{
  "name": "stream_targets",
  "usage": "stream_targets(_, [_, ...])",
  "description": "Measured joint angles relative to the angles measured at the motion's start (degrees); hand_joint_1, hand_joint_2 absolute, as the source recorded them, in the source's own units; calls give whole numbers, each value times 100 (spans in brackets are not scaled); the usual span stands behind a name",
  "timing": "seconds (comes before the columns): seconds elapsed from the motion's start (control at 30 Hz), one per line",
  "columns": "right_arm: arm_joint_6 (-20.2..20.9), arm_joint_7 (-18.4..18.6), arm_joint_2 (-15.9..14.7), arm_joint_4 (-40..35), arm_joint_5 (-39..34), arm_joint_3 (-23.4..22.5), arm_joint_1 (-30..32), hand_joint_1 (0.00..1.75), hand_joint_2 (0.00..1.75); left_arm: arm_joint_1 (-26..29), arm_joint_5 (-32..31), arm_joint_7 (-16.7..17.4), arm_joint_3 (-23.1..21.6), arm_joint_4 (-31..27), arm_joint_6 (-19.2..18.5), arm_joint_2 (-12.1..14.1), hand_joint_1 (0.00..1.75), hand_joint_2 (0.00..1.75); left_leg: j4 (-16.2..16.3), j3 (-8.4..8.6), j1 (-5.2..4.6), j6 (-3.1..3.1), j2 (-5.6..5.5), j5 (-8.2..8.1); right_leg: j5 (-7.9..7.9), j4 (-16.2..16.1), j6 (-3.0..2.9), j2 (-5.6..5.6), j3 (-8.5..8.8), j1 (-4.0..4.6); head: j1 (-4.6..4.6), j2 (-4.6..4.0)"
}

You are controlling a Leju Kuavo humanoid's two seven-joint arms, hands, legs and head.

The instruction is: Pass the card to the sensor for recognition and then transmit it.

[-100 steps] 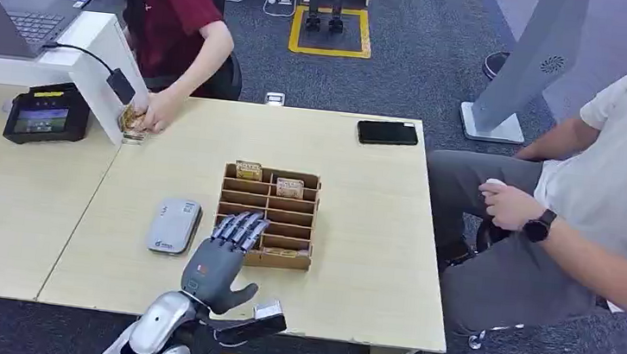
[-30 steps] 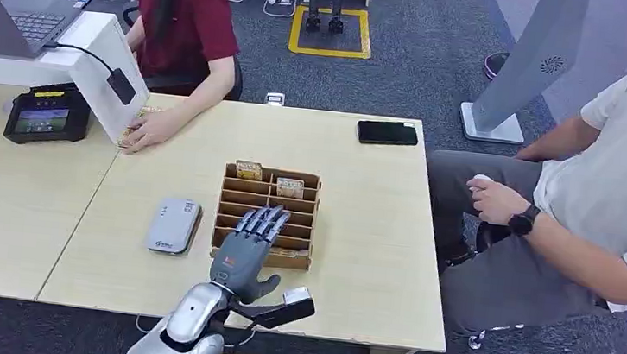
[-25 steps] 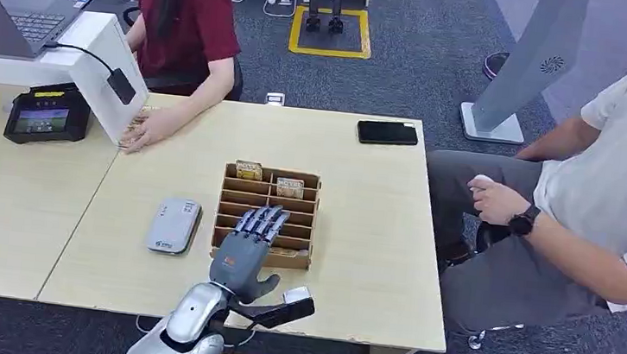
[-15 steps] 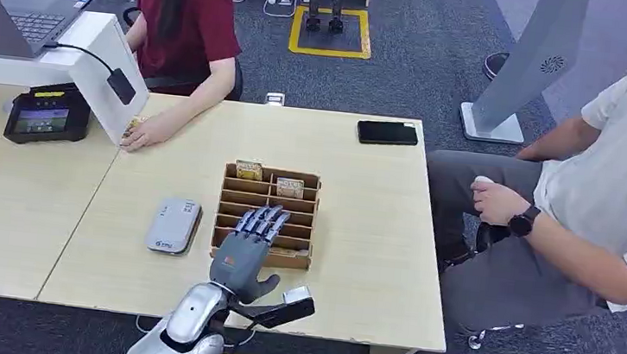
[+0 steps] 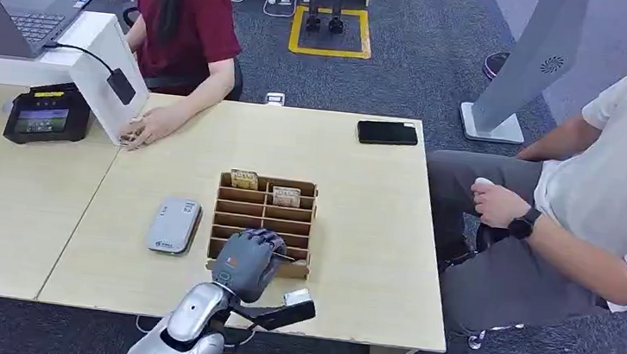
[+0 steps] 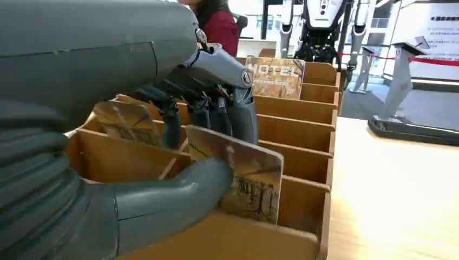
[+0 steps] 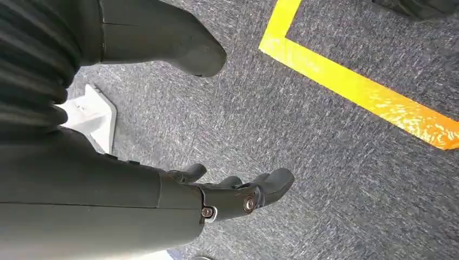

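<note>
Left robot hand (image 5: pixel 247 260) curled into the near row of the brown slotted wooden card rack (image 5: pixel 301 228), thumb and fingers pinching a brown printed card (image 6: pixel 243 179), upright for lifting clear. Grey flat sensor (image 5: pixel 174 225) lying just beside the rack on the worktop (image 5: pixel 361 190). Pinch plain from the wrist, hidden from the head. Right robot hand (image 7: pixel 216 197) hanging over carpet, loosely spread, holding nothing.

tan card rack (image 5: pixel 264 216), grey hand (image 5: pixel 243 262)
</note>
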Motion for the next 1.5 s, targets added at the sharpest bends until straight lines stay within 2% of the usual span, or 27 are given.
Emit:
stream_targets(0.47, [4, -2, 0, 0, -63, 2, 0, 0, 175, 1, 280, -114, 0, 0, -20, 28, 175, 175, 0, -1, 0, -2, -1, 2, 2, 0, 0, -1, 0, 0, 0, 0])
stream_targets(0.6, [4, -9, 0, 0, -78, 2, 2, 0, 175, 1, 731, -389, 2, -32, -95, 50, 175, 175, 0, -1, 0, 0, -2, 4, 3, 0, -1, -2, 1, 0, -2, 0])
stream_targets(0.67, [2, -20, 0, 0, -96, 2, 2, 0, 175, 1, 1030, -518, 2, -208, -250, 109, 175, 175, 0, -1, 0, 0, -2, 4, 5, 0, -4, -2, 0, 0, 0, 0])
stream_targets(0.73, [-4, -39, 0, 0, -118, 2, 10, 0, 175, -24, 1356, -614, 9, -576, -438, 252, 175, 175, 0, -2, 1, -6, -2, 9, 7, 0, -6, -1, -1, 0, -2, 0])
stream_targets(0.87, [-17, -98, -4, 0, -120, 2, 25, 0, 175, -419, 1914, -623, 207, -1597, -1046, 771, 175, 175, 0, -6, 5, -15, -3, 17, 13, 2, -12, -3, -5, 1, -2, 0])
stream_targets(0.93, [-18, -103, -7, 0, -120, 2, 29, 0, 175, -553, 1932, -634, 302, -1937, -1165, 925, 175, 175, -1, -6, 5, -18, -3, 21, 15, 3, -14, -3, -5, 1, -2, 0])
stream_targets(1.03, [-18, -105, -9, 0, -122, 2, 34, 0, 175, -636, 1971, -699, 356, -2283, -1071, 1091, 175, 175, -1, -7, 6, -20, -3, 28, 19, 4, -17, -2, -9, 3, -2, 0])
stream_targets(1.07, [-20, -118, -11, 0, -127, 2, 37, 0, 175, -733, 2085, -697, 378, -2400, -1073, 1223, 175, 175, 0, -12, 8, -16, -3, 38, 23, 4, -20, -1, -16, 3, 0, 0])
stream_targets(1.1, [-22, -122, -15, 0, -138, 2, 40, 0, 175, -963, 2349, -695, 440, -2604, -1187, 1351, 175, 175, 0, -21, 9, -26, -6, 49, 33, 4, -29, -3, -23, 6, 4, 0])
stream_targets(1.2, [-17, -144, -37, 0, -184, 2, 67, 0, 175, -1877, 3293, -555, 798, -3012, -2003, 1850, 175, 175, 0, -44, 11, -28, -7, 64, 56, 5, -31, -3, -45, 7, 4, 0])
stream_targets(1.3, [-15, -210, -57, 2, -208, -7, 129, 0, 175, -2789, 3724, -448, 1180, -3302, -2701, 2259, 175, 175, 0, -48, 13, -30, -5, 71, 59, 5, -35, -3, -49, 7, -2, 0])
stream_targets(1.37, [-15, -216, -59, 4, -219, -9, 140, 0, 175, -3155, 3779, -394, 1287, -3418, -2833, 2432, 175, 175, -1, -46, 12, -31, -4, 72, 59, 5, -36, -2, -49, 7, -4, 0])
stream_targets(1.5, [11, -216, -74, 9, -221, -11, 139, 0, 175, -3522, 3631, -230, 1353, -3504, -2794, 2631, 175, 175, -1, -45, 11, -32, -3, 73, 63, 5, -33, -2, -49, 7, -2, 0])
